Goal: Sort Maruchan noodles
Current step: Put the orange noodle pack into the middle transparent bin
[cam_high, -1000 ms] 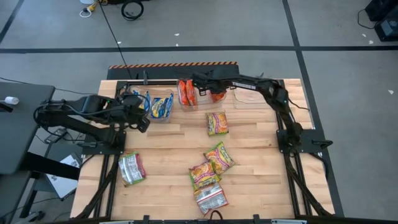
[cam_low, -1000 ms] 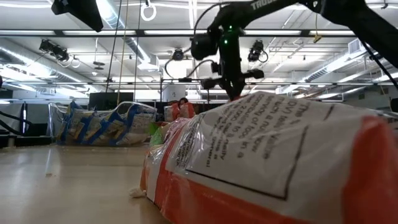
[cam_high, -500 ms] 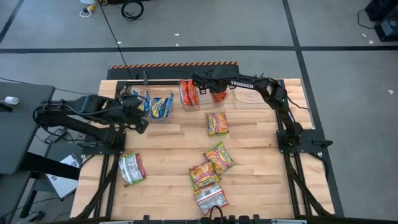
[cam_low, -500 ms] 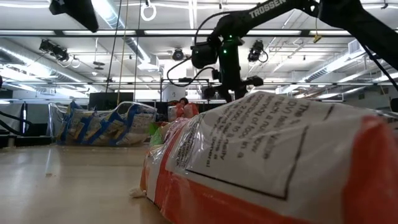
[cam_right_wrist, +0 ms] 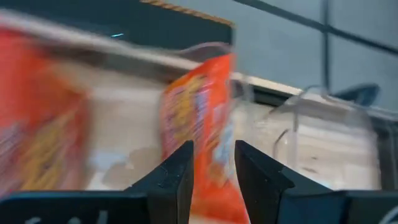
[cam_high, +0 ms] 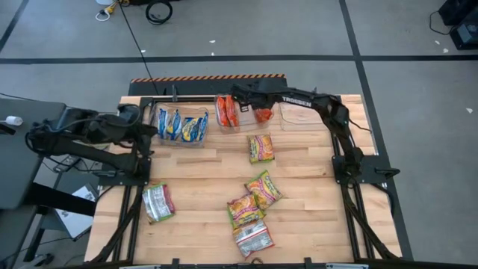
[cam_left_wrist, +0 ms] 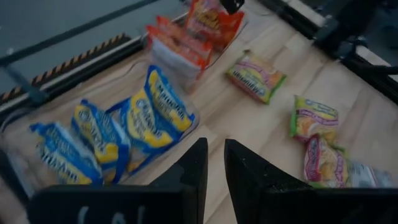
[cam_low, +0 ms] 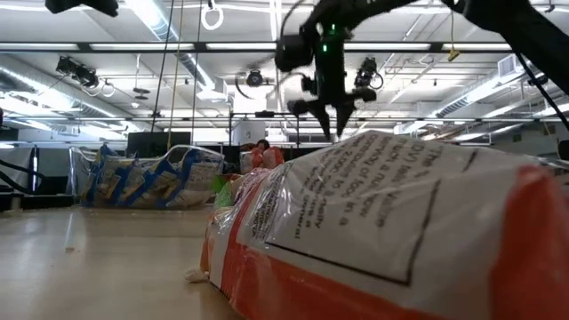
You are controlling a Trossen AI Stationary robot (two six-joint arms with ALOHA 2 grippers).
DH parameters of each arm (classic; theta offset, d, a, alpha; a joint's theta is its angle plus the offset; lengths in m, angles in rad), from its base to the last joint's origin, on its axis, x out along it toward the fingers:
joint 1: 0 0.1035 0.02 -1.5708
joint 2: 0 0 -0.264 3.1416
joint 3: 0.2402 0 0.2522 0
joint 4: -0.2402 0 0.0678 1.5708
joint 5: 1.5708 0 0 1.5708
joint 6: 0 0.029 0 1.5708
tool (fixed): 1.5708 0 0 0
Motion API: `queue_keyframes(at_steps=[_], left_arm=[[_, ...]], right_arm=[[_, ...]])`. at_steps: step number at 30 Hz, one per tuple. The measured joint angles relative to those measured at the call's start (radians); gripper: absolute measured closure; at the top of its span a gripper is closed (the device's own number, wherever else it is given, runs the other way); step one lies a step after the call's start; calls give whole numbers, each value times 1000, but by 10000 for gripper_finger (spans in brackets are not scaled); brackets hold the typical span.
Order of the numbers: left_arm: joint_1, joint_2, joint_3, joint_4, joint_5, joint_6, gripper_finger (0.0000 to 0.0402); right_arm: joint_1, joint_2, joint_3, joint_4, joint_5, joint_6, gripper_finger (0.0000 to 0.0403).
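Maruchan noodles (cam_high: pixel 261 148) below raised right hand (cam_high: pixel 240 96)

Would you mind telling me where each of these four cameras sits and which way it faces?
High view: overhead, straight down on the table; both arms show.
Low view: tabletop height, level across; an orange-and-clear packet fills it, the right tool above.
Left wrist view: over blue-yellow packets; own left tool empty.
Right wrist view: own right tool facing an orange-red packet.
Shared: high and left wrist views both show the blue-yellow packets.
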Motion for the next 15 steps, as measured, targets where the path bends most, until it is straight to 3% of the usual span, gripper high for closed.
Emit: queue_keyframes(at_steps=[3,8,13,15], left_arm=[[0,-3,-1,22,0,42,342],[0,-1,-1,31,0,98,342],[0,-2,-1,36,38,122,342],[0,-2,-2,40,65,131,342]], right_arm=[[78,-44,5,11,-60,-127,281],[294,-67,5,-6,-244,-276,286],[559,-56,2,-36,-489,-312,291],[662,-56,-11,-30,-539,-310,291]])
